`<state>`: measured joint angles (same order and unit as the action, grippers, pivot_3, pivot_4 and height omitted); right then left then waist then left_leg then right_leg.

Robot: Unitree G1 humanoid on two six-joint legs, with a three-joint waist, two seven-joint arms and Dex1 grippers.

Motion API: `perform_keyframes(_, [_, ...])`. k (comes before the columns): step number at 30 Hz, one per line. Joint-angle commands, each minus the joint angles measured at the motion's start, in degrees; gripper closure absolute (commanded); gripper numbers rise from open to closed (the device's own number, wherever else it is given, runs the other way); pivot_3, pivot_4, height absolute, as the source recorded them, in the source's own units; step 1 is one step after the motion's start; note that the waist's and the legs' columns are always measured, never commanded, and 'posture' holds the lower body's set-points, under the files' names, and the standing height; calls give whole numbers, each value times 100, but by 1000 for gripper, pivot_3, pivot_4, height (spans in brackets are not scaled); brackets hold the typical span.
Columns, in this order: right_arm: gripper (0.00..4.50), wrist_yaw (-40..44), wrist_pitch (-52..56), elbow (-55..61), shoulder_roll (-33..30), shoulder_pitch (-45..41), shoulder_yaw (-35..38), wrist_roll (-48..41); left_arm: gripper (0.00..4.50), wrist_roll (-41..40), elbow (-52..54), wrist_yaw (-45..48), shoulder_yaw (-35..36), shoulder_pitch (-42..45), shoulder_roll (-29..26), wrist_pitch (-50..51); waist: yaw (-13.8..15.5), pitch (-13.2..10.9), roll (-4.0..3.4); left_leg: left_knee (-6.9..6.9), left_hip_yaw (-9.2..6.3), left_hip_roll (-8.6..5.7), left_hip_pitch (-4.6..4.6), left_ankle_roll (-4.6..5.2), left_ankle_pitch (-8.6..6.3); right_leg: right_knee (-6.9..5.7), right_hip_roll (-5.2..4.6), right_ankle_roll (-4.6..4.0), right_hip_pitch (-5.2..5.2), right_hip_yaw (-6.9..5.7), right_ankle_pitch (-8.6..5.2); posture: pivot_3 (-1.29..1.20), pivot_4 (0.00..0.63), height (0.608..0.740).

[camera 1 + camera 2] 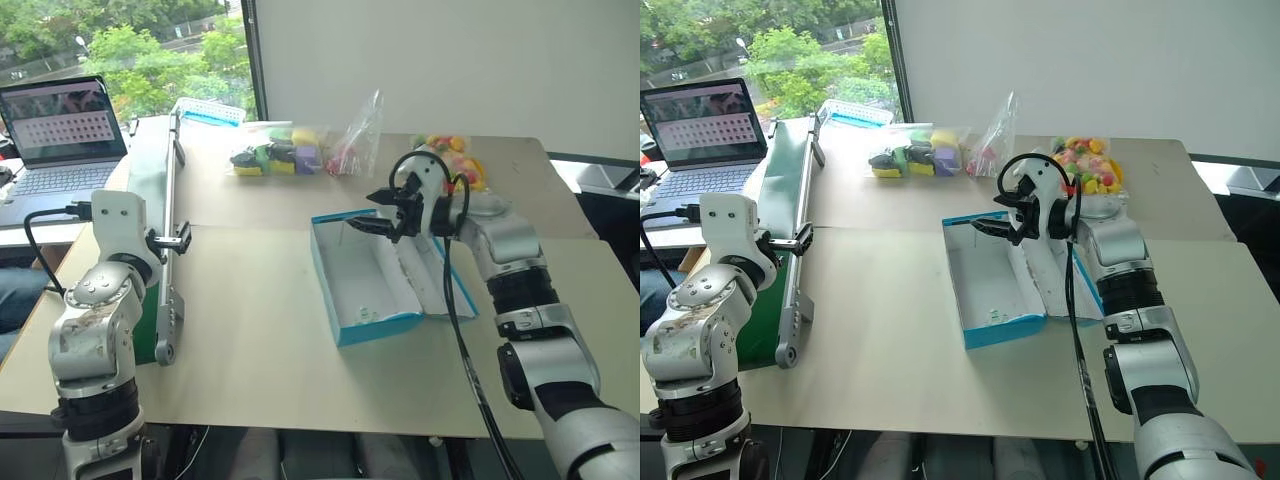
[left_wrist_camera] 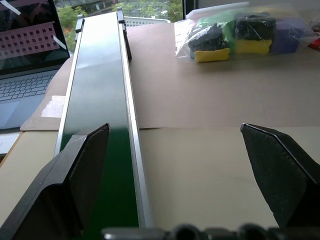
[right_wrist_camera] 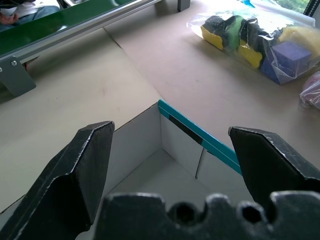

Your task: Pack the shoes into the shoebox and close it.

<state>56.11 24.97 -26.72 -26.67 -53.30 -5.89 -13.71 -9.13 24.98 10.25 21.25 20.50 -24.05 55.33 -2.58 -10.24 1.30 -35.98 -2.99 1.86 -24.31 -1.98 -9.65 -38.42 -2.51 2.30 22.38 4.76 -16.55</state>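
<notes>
The shoebox (image 1: 375, 285) is seen open on the tan desk (image 1: 260, 340), approx. centre-right, blue walls and white inside; nothing is visible in it. Its lid (image 1: 440, 280) is laid flat on the robot's right side, white inner face up.

R end effector (image 1: 385, 222) is held over the far end of the box, fingers spread wide, nothing gripped. In the R wrist view, its two black fingers (image 3: 82, 165) are seen well apart, w/ the box's far corner and teal rim (image 3: 200, 132) between them.

L end effector (image 2: 180, 185) is held above the desk near the L edge, also released and empty; its fingers (image 2: 280, 175) are spread wide. One finger is lined up over a green conveyor belt (image 1: 160, 190) w/ metal side rails, running away along the desk's L side.

Clear bags of coloured items (image 1: 280, 152) are placed at the far side of the desk, well apart from the box. A further bag of bright pieces (image 1: 1088, 165) is seen behind the R arm. A laptop (image 1: 62, 135) w/ lit screen is set on a separate surface at far L.
</notes>
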Motion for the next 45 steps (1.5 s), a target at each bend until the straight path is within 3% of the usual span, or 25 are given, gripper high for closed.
perform_keyframes(1, [108, -1, -246, 41, -135, -166, 107, 97, 0, -59, -31, -61, -45, 171, 89, -211, 3, 0, 0, 0, 0, 0, 0, 0, 0, 0, 0, 0, 0, 0, 0, 0, 150, 740])
perform_keyframes(4, [108, -78, -456, 111, -275, 15, 3, 368, 0, -319, -245, 297, -226, 186, 160, -356, 34, 0, 0, -1, -1, -2, -2, 0, 0, 2, -1, 0, -1, -3, 0, 0, 150, 740])
perform_keyframes(10, [108, -130, -347, 237, -283, 218, 60, 404, 0, -523, -246, 939, -603, -140, -336, -209, -20, 0, 0, 6, 0, 1, -2, 0, 0, 11, 0, 0, 0, -2, 0, 0, 150, 740])
perform_keyframes(16, [108, -237, -413, 293, -254, 221, 205, 330, 0, -645, -208, 902, -503, -317, -386, -298, -21, 0, 0, 4, 1, 1, 1, 0, 0, 7, 0, 0, -1, 1, 0, 0, 150, 740])
perform_keyframes(24, [108, -393, -505, 273, -149, 180, 135, 404, 0, -387, -592, 104, -527, 32, 36, -487, 8, 0, 1, 3, 0, 0, -1, 0, 0, 12, -1, 0, -3, 0, 0, 0, 150, 740])
perform_keyframes(31, [108, -545, -490, 243, 151, 62, 78, 407, 0, -138, -1114, -269, -496, 202, 30, -827, -15, 0, 1, 5, 1, 1, 0, 0, 0, 11, 0, -1, -1, 1, 0, 0, 150, 740])
perform_keyframes(45, [108, 190, -165, 960, 402, 369, -280, 179, 0, 196, -2075, -983, -209, 656, -14, -1490, 18, 0, 1, 4, -3, -1, -3, 0, 0, 10, -2, -1, -1, -5, 1, 0, 150, 740])
